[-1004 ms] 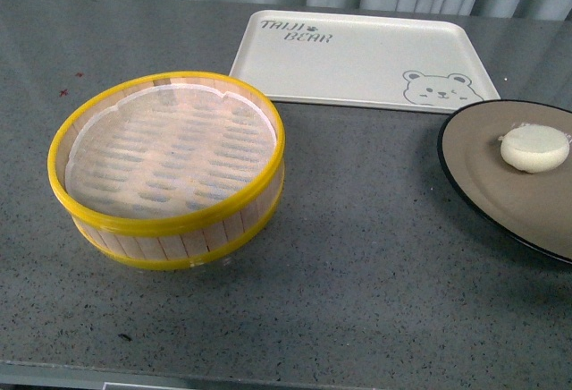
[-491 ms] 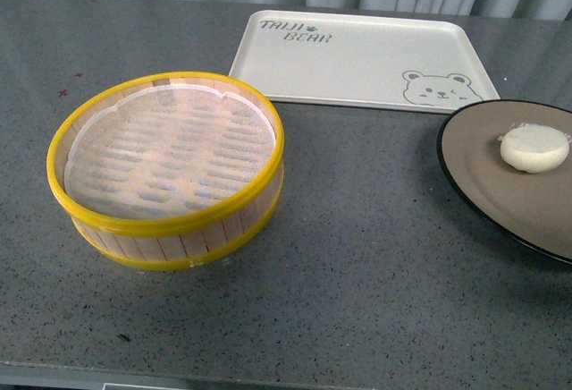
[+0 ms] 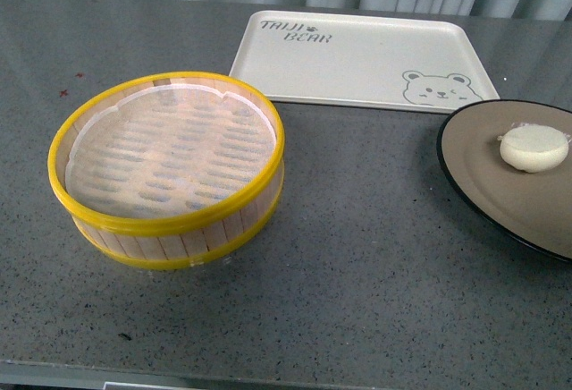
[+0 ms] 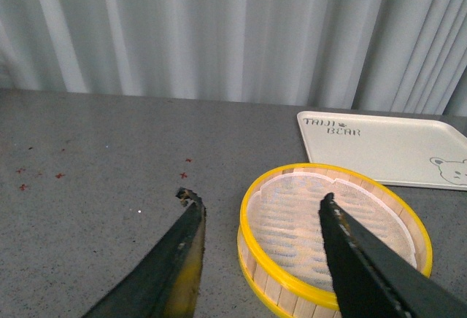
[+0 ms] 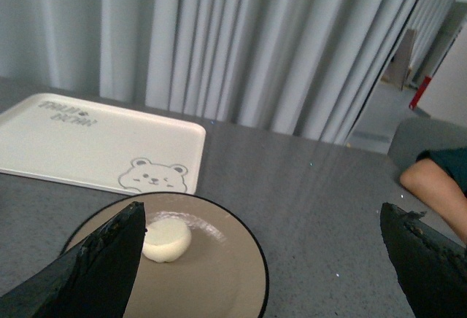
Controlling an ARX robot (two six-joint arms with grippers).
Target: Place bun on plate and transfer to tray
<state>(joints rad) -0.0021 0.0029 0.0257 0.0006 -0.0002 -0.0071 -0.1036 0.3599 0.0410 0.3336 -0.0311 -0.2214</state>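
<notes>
Grey table (image 3: 375, 256): cream-white bun (image 3: 534, 149) on tan, black-rimmed plate (image 3: 500, 189).

Yellow-rimmed bamboo steamer (image 3: 192, 240) — paper-lined, grey speckled table (image 3: 375, 292), pale curtains (image 4: 219, 33)

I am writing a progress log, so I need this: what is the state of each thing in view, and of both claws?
bun: lying on the plate, not gripped.
plate: beside the tray, not on it, carrying the bun.
tray: nothing on it.
steamer basket: uncovered, no food inside.
left claw: open, holding nothing.
right claw: open, holding nothing.
</notes>
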